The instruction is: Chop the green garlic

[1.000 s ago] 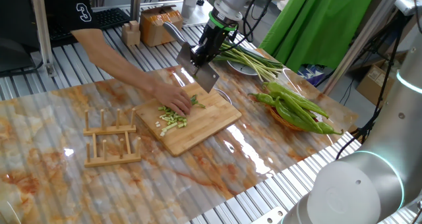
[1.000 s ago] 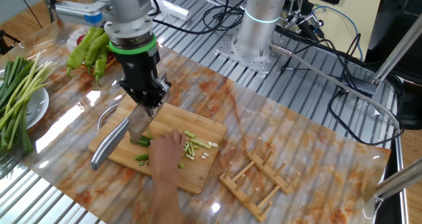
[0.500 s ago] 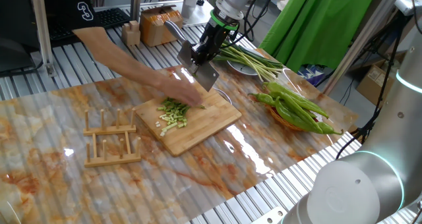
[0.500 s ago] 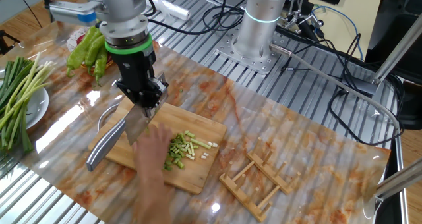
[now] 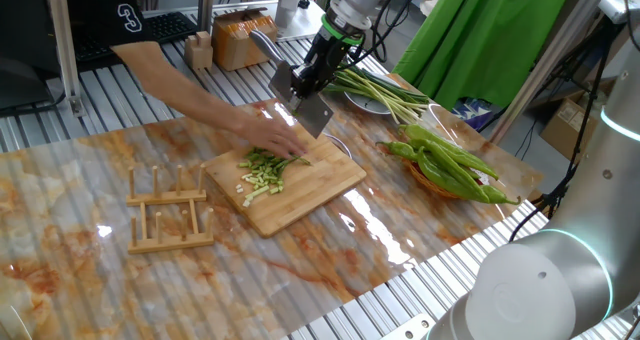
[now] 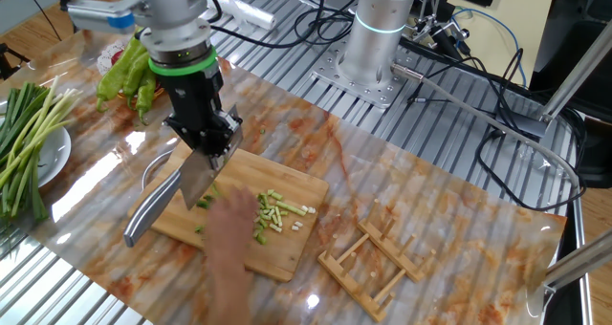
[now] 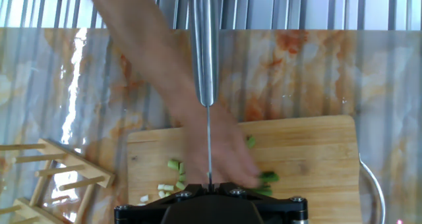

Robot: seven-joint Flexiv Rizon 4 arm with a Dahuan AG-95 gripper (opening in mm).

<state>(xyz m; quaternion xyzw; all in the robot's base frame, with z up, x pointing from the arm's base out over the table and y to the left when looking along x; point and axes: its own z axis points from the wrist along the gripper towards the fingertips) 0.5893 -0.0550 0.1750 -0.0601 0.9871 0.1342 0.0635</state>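
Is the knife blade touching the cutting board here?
Apart. One fixed view shows the knife held in the shut gripper, its blade edge plainly above the cutting board, with the person's hand on the green garlic.

Two fixed views face the cutting board [image 5: 290,185] from opposite sides — both mid-range; the hand view looks steeply down at it, close.

Bright, glary; perhaps motion-blurred.

Gripper [image 6: 212,141] upper left of the other fixed view, jaws clamped, pointing steeply down; person's hand [image 6: 229,237] lower left.
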